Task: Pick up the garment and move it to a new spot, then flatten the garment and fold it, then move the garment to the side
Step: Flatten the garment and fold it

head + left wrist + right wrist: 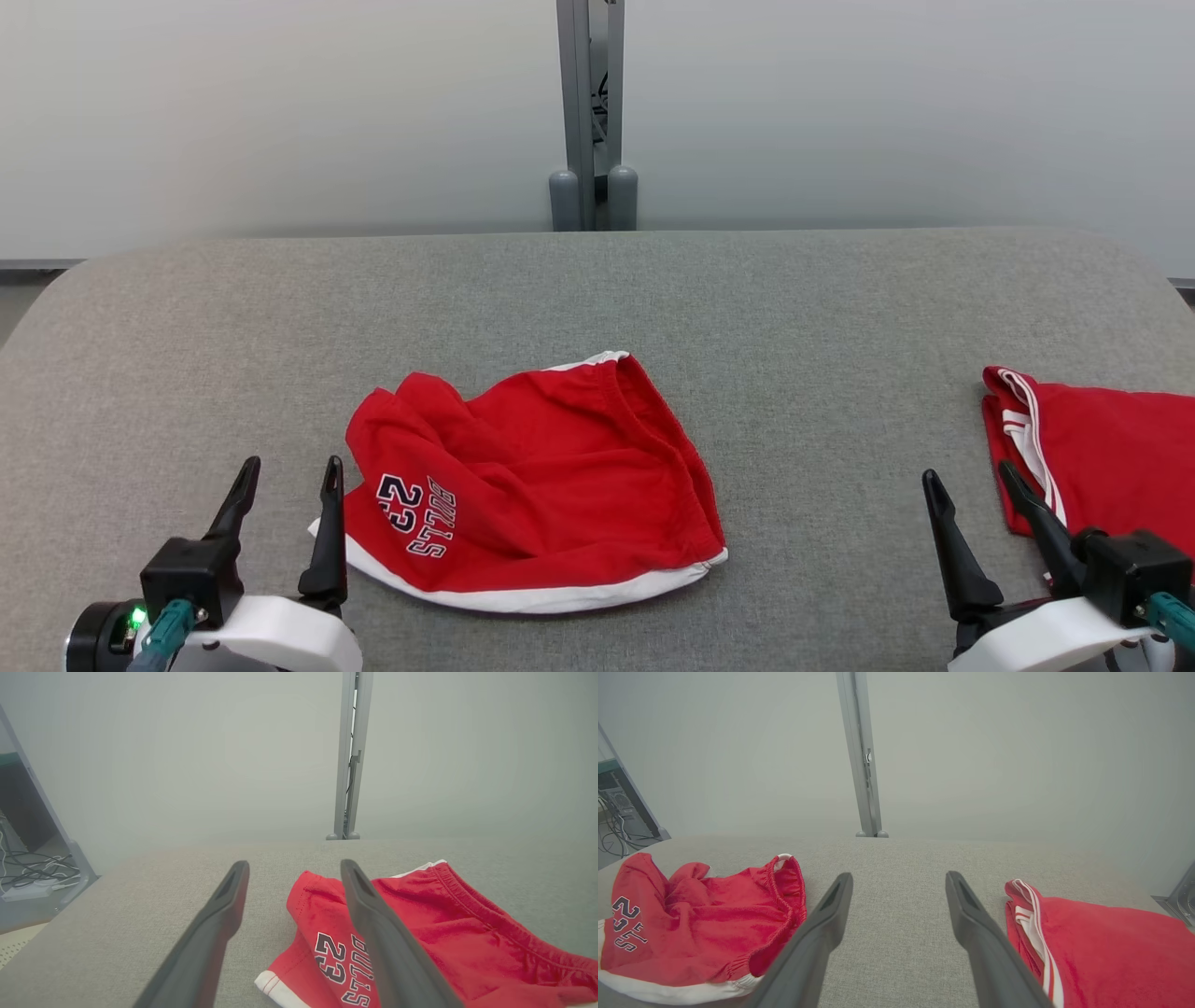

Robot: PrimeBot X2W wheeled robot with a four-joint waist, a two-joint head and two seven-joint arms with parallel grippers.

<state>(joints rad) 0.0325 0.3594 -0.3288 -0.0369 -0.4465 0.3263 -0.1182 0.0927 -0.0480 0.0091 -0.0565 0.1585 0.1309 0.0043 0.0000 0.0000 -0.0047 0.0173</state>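
Arms low, fingers pointing forward: left gripper (pixel 291 464) spread wide, empty, at edge of crumpled red white-hemmed shorts (pixel 541 467); right gripper (pixel 968 472) equally wide, empty.

1. Bright red shorts (pixel 541 476); white band along hem, white edge at waist; dark "23" and lettering outlined in white.
2. Same red on second garment (pixel 1111 457); white stripes down one edge.
3. Mottled grey woven cover on table (pixel 597 289).
4. Black fingers on left tool (pixel 291 464); white housing, green light, teal cable.
5. Black fingers on right tool (pixel 968 472); white housing, teal cable.
6. Pale grey-white wall (pixel 280 112); mid-grey post (pixel 588 112).
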